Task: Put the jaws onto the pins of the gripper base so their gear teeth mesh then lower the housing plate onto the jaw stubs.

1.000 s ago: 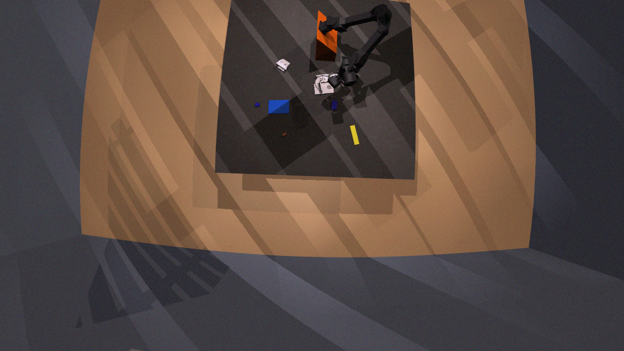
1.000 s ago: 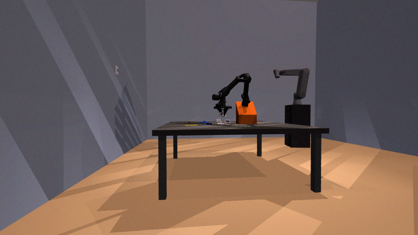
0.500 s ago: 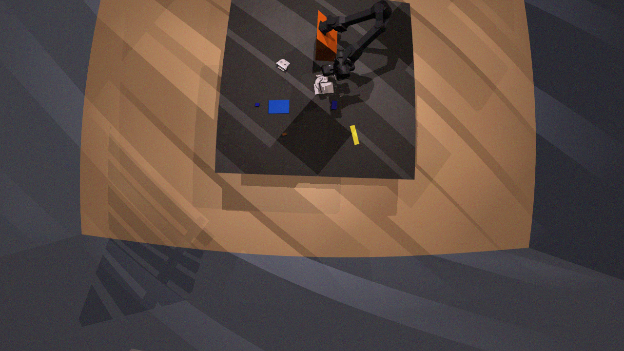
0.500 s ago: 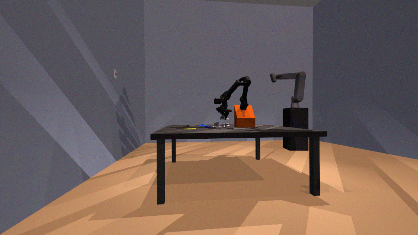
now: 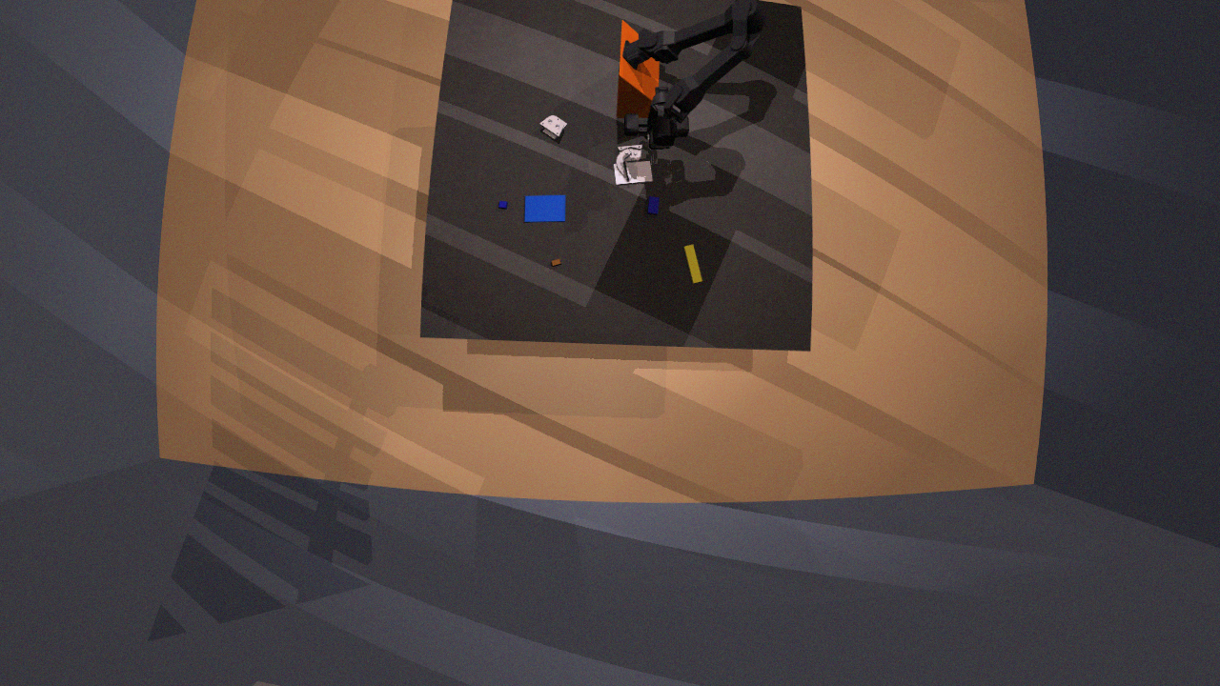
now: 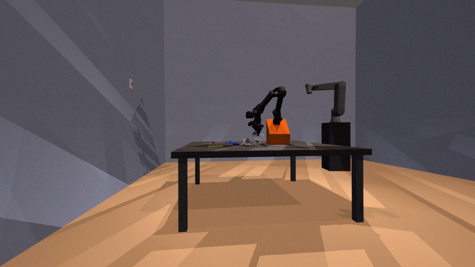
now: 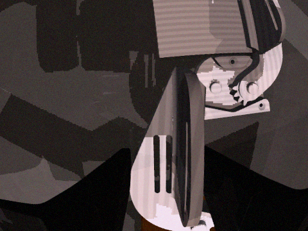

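Note:
My gripper (image 7: 164,155) (image 6: 258,134) is shut on a pale jaw (image 7: 144,179) (image 6: 255,133) with two slots, held above the table. In the wrist view, this jaw partly overlaps the left side of the white gripper base (image 7: 224,112). The other jaw (image 7: 274,68) (image 5: 625,162) sits around the base's right pin (image 7: 252,87), its gear teeth facing the bare left pin (image 7: 215,86). The white housing plate (image 5: 553,124) (image 6: 256,141), with two holes, lies apart, left of the base in the top view. The fingertips are hidden there.
A pale square block (image 7: 189,29) (image 5: 640,171) stands beside the base pins. An orange block (image 5: 638,85) (image 6: 278,139) stands behind the base. A dark-blue block (image 5: 652,204), a yellow bar (image 5: 692,263), a blue slab (image 5: 544,208), a small blue cube (image 5: 502,204) and an orange piece (image 5: 556,262) lie around.

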Robot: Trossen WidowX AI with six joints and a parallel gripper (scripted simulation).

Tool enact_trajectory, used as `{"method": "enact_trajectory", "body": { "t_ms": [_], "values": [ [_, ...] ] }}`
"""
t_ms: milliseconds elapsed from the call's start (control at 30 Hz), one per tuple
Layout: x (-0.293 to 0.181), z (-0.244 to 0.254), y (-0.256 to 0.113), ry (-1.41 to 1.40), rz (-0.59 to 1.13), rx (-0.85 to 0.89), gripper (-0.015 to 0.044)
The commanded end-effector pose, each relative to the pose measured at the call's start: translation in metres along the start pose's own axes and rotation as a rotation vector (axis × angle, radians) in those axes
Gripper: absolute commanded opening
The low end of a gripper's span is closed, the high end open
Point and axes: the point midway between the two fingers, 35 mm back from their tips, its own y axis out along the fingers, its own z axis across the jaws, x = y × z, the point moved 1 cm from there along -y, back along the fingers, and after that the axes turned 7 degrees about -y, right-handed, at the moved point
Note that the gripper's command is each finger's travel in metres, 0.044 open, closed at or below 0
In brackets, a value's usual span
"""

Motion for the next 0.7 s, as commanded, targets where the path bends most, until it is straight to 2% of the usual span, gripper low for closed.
{"method": "enact_trajectory", "body": {
  "t_ms": [0,667],
  "values": [
    [-0.0015,0.0002,0.0003,0.013,0.000,0.006,0.0134],
    [-0.0015,0.0002,0.0003,0.028,0.000,0.006,0.0134]
  ]
}}
